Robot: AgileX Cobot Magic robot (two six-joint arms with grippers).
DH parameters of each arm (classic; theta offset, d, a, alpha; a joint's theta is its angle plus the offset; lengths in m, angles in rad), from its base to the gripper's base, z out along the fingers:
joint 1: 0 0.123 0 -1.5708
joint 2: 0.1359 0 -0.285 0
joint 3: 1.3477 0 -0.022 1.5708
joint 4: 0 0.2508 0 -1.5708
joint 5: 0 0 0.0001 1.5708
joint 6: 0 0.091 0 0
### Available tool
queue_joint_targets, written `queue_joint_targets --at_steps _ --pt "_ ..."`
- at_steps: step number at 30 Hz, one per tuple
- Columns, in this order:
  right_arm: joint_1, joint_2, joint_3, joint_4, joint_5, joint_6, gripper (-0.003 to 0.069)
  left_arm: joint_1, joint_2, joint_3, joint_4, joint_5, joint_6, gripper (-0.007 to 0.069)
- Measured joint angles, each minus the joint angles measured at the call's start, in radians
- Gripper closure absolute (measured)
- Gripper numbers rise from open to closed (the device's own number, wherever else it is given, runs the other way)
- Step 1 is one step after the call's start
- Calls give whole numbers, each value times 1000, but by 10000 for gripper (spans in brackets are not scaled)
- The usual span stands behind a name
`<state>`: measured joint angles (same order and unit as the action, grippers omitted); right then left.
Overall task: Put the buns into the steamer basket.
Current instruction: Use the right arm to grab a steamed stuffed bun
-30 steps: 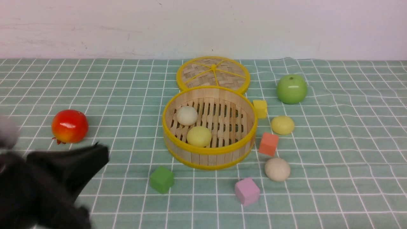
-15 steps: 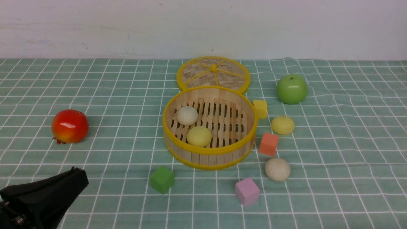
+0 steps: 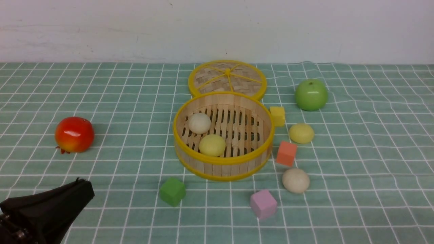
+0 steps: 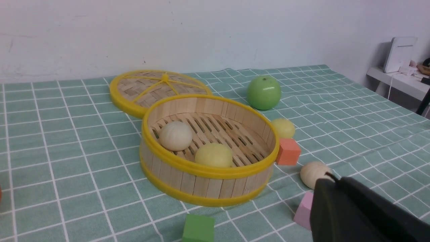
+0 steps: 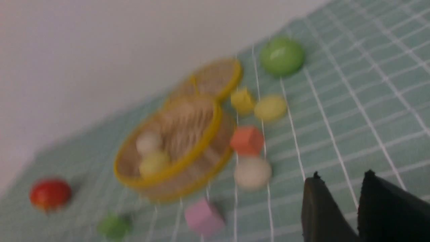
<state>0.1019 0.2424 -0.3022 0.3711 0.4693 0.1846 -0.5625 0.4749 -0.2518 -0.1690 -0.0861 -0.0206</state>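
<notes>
1. Buns (image 3: 212,145) (image 3: 296,181), smooth and domed, are split: two inside the slatted bamboo basket (image 3: 223,169), two outside, to its right.
2. Left gripper (image 3: 89,181) is pressed together, held well above the table; right gripper's (image 5: 342,173) tips are parted, though blurred.

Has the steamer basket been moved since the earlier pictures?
No, the steamer basket sits in the same spot, still against the woven lid.

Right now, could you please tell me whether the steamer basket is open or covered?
Open: its lid lies behind the steamer basket, and both buns inside show.
</notes>
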Motion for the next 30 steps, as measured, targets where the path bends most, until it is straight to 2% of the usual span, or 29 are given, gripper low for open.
queue_joint_targets --at_steps 1,2,5,7,10,11,16,20,26,30 --pt "15 52 -44 -12 57 -33 478 0 0 0 0 0 0 638" --pt "49 215 -154 -45 210 -99 482 0 0 0 0 1 0 638" --pt "76 474 -304 -107 357 -146 485 0 0 0 0 1 0 638" --pt "80 613 -368 -135 391 -157 485 0 0 0 0 1 0 638" --pt "88 860 -471 -153 384 -185 485 0 0 0 0 1 0 638" --pt "90 860 -478 -153 384 -190 485 0 0 0 0 1 0 638" --pt "196 1187 -696 -182 340 -213 484 0 0 0 0 1 0 638" --pt "250 1377 -849 -206 330 -213 449 0 0 0 0 1 0 637" --pt "260 1566 -996 -214 329 -213 370 0 0 0 0 1 0 634" --pt "260 1623 -1015 -216 295 -213 360 0 0 0 0 1 0 633"
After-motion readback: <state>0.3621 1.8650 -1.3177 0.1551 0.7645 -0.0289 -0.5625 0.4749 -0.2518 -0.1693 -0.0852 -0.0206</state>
